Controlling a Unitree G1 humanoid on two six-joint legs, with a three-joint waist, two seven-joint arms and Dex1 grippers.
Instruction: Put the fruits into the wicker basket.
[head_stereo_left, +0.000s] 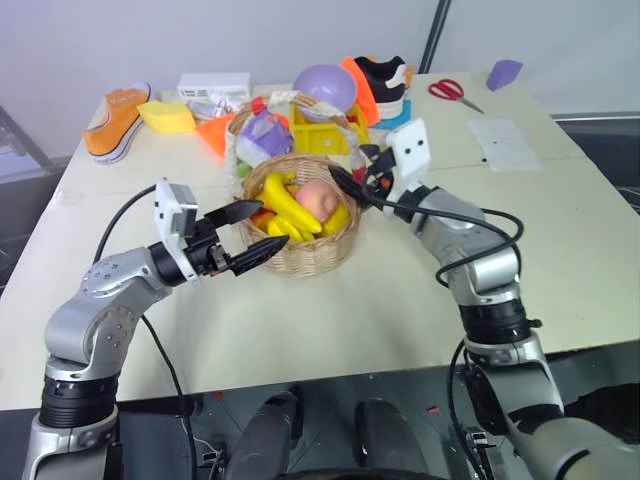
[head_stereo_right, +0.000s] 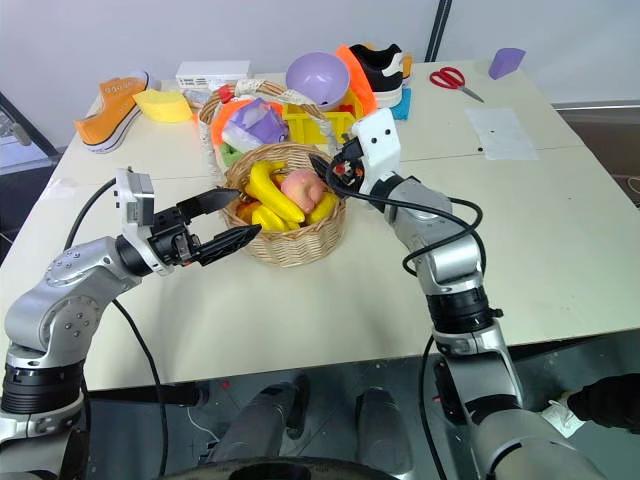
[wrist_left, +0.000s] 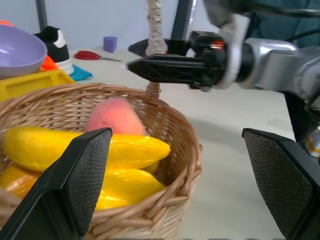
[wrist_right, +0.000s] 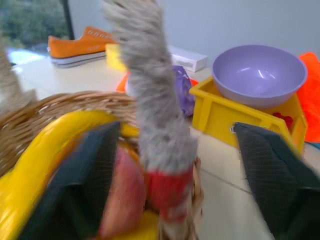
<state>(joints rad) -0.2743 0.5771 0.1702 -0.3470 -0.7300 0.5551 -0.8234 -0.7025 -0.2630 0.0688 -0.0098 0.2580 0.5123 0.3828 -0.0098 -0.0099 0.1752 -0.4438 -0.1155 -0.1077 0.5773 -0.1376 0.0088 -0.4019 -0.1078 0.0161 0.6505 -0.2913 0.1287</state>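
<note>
The wicker basket (head_stereo_left: 310, 255) stands mid-table with its tall handle (wrist_right: 150, 100) upright. Inside lie a yellow banana (head_stereo_left: 280, 198), a pink-red peach (head_stereo_left: 318, 197) and more yellow fruit (head_stereo_left: 343, 218) under them. My left gripper (head_stereo_left: 273, 225) is open and empty, its fingers (wrist_left: 85, 170) level at the basket's near left rim, pointing toward the fruit. My right gripper (head_stereo_left: 345, 180) reaches in from the right at the rim. It is open, and its fingers (wrist_right: 270, 170) stand apart on either side of the handle without pressing it.
Behind the basket is a yellow bin (head_stereo_left: 322, 138) holding a lilac bowl (head_stereo_left: 325, 88), with a purple-and-white packet (head_stereo_left: 262, 135) beside it. Further back lie an orange shoe (head_stereo_left: 118, 120), a yellow wedge (head_stereo_left: 165, 115), a black shoe (head_stereo_left: 385, 78), scissors (head_stereo_left: 455, 92) and paper (head_stereo_left: 505, 142).
</note>
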